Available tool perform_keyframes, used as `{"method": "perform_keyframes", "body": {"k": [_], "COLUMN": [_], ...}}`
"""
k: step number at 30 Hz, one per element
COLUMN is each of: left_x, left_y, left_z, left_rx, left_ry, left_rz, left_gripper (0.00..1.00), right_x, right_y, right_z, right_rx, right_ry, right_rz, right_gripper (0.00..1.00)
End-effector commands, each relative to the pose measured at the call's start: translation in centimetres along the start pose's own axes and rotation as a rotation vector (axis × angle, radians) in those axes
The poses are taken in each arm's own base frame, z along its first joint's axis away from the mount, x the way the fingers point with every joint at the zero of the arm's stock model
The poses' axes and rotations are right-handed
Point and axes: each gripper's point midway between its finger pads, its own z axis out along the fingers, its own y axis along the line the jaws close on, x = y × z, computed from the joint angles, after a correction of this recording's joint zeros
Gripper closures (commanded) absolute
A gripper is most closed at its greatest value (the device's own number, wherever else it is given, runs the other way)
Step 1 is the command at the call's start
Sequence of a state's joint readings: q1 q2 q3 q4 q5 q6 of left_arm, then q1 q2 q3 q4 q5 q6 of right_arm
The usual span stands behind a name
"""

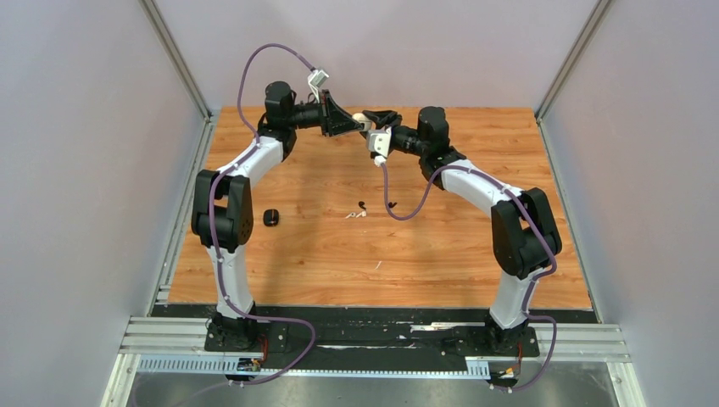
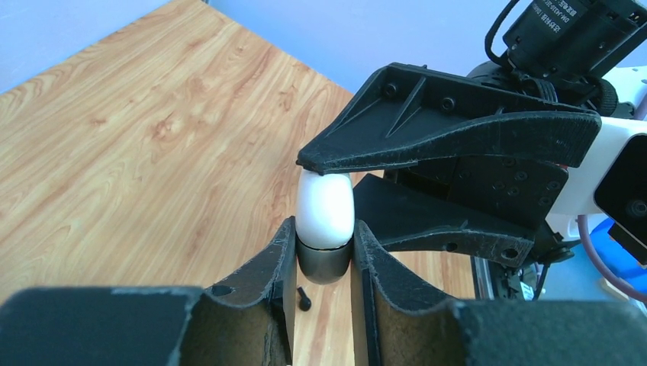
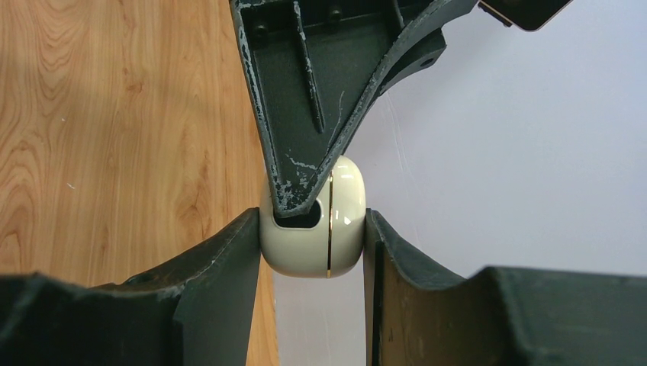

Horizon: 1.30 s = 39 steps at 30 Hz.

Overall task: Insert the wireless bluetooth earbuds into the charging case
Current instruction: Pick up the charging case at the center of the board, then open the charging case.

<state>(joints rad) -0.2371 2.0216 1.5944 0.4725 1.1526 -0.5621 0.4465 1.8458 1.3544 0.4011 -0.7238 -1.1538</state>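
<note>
the wooden table point(image 1: 470, 252) is carrying both arms, which are arching in from 7 and 5 o'clock and meeting high at 12 o'clock, above the far middle of the board. the left gripper point(image 2: 324, 242) is pinching the grey lower part of the white charging case point(image 2: 325, 206), one finger pressing each side. the right gripper point(image 3: 314, 236) is clamping the same case across its other faces, fingers touching it at 9 and 3 o'clock in its own view. the case is hanging in the air between the two, and its seam is looking closed.

a black case point(image 1: 270, 217) is lying at 9 o'clock from the table's centre, well apart from the arms. the earbuds are lying near the centre, on the wood: a black earbud point(image 1: 363, 206) and, just beside it at 7 o'clock, a white earbud point(image 1: 355, 215).

the step in hand seems to be a handover of the case from the right gripper to the left. none of the earbuds is sitting inside yet. the next move is probably calling for the left gripper holding the case steady while the right is opening and backing away without twisting the case loose.
</note>
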Motion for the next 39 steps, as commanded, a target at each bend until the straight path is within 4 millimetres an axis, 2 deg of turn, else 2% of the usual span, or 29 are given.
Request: {"method": "perform_keyframes", "body": {"k": [1, 2, 3, 4, 5, 8, 10, 12, 16, 19, 20, 24, 28, 31, 36, 37, 38, 39], "left_x": [-1.5, -1.5, -1.5, -1.6, -1.6, -1.7, -1.6, -1.3, -0.6, -0.3, -0.9, -2.7, -6.6, -8.9, -10.0, -10.3, -9.8, -10.7], "left_y": [-1.8, -1.9, -1.9, -2.0, -2.1, -2.3, -2.6, -2.9, -3.4, -3.7, -4.1, -5.0, -6.9, -8.1, -7.9, -8.1, -7.8, -7.8], "left_z": [0.8, 0.8, 0.8, 0.8, 0.8, 0.7, 0.6, 0.5, 0.0, -0.2, -0.3, -0.6, -0.5, 0.1, 0.2, 0.0, -0.1, -0.5], "left_rx": [0.070, 0.074, 0.077, 0.083, 0.086, 0.102, 0.114, 0.134, 0.146, 0.138, 0.134, 0.074, 0.035, 0.066, 0.144, 0.208, 0.239, 0.292], "left_ry": [-0.002, 0.000, -0.001, 0.001, 0.001, 0.005, 0.013, 0.029, 0.048, 0.042, 0.030, -0.025, -0.097, -0.117, -0.072, -0.045, -0.009, 0.005], "left_rz": [0.083, 0.087, 0.091, 0.098, 0.104, 0.139, 0.159, 0.180, 0.279, 0.339, 0.375, 0.447, 0.478, 0.513, 0.575, 0.641, 0.626, 0.727], "left_gripper": [0.84, 0.93, 0.97, 1.00, 1.00, 1.00, 1.00, 1.00, 1.00, 1.00, 1.00, 1.00, 1.00, 0.99, 1.00, 1.00, 1.00, 1.00], "right_x": [-1.8, -1.6, -1.3, -1.0, -0.6, -0.2, -0.4, -0.8, -2.1, -2.4, -2.8, -5.6, -7.3, -7.4, -7.0, -6.9, -6.9, -7.0], "right_y": [-1.2, -1.1, -0.8, -0.6, -0.3, 0.0, -0.1, -1.0, -2.0, -2.4, -2.6, -3.2, -4.2, -4.9, -6.6, -7.1, -7.5, -7.8], "right_z": [-0.1, -0.1, -0.2, -0.2, -0.3, -1.4, -2.9, -4.3, -7.1, -7.9, -8.1, -8.6, -8.8, -8.6, -8.2, -8.2, -8.3, -8.3], "right_rx": [0.015, 0.010, -0.001, -0.013, -0.034, -0.124, -0.156, -0.146, -0.189, -0.227, -0.249, -0.340, -0.377, -0.348, -0.261, -0.242, -0.228, -0.218], "right_ry": [-0.035, -0.029, -0.016, 0.003, 0.027, 0.088, 0.107, 0.114, 0.064, 0.021, -0.004, -0.109, -0.144, -0.130, -0.100, -0.094, -0.092, -0.092], "right_rz": [-0.005, 0.003, 0.019, 0.037, 0.078, 0.267, 0.440, 0.644, 1.008, 1.176, 1.215, 1.244, 1.294, 1.291, 1.229, 1.216, 1.201, 1.187], "right_gripper": [0.96, 0.73, 0.44, 0.28, 0.18, 0.08, 0.06, 0.06, 0.08, 0.16, 0.18, 0.21, 0.22, 0.23, 0.23, 0.23, 0.23, 0.23]}}
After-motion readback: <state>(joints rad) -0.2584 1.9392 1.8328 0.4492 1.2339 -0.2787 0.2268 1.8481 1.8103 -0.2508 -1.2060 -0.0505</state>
